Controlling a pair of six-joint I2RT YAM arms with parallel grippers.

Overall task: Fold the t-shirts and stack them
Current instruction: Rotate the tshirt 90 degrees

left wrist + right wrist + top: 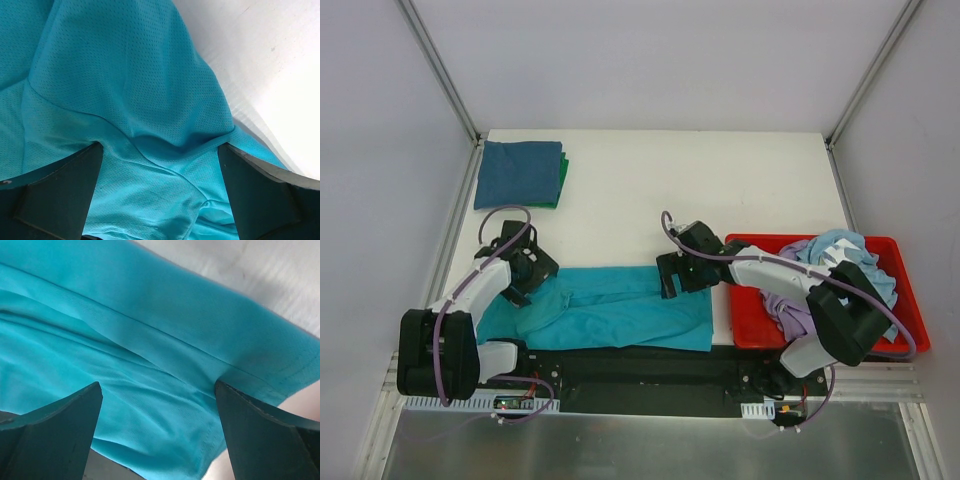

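The left pincer (525, 272) (160, 146) stands released, jaws spread wide, with nothing clamped. A raised fold of the teal t-shirt (620, 315) (125, 90) lies directly beneath and between its fingers (60, 190); whether they touch the cloth cannot be told. The right pincer (670, 275) (157, 385) is likewise released, jaws wide apart, poised over the shirt's stitched hem (200, 360), with bare desk (670, 190) just beyond that edge. The shirt lies creased between the two pincers. Well beyond the left pincer sits a folded blue t-shirt (518, 172) on a green one (563, 180). Just outside the right pincer stands a red bin (760, 241) holding purple (790, 310) and light blue garments (850, 250).
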